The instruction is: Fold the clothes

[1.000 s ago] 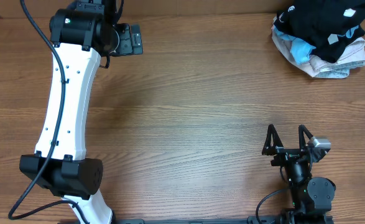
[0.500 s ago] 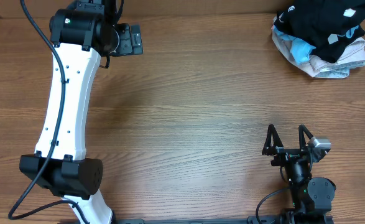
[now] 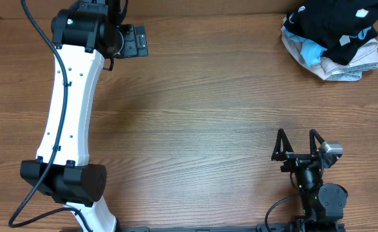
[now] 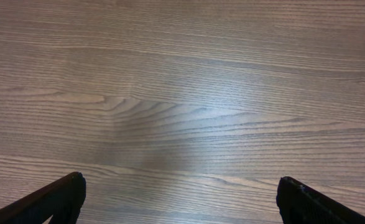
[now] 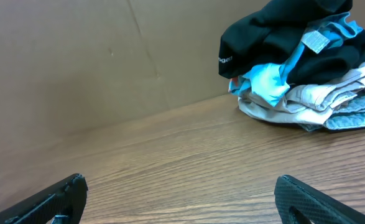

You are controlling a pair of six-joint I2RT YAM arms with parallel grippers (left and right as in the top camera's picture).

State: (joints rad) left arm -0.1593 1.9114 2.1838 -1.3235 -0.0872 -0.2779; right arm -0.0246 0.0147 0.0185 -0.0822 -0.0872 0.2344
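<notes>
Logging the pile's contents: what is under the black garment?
Light blue fabric and beige cloth show beneath the black garment. How many pieces there are, and anything deeper, is covered.

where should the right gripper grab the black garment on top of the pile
Pinch the black garment at its rounded fold overhanging the blue piece, coming from the table side. It lies topmost, and the cardboard wall blocks the back.

A robotics lab bench, it seems: a cabled white left arm [image 3: 69, 109] and black right arm [image 3: 311, 187] mounted at a wood-grain worktop [image 3: 201, 109] bearing a pile of clothes [image 3: 333, 38], with a plain brown board wall [image 5: 76, 62] behind.
</notes>
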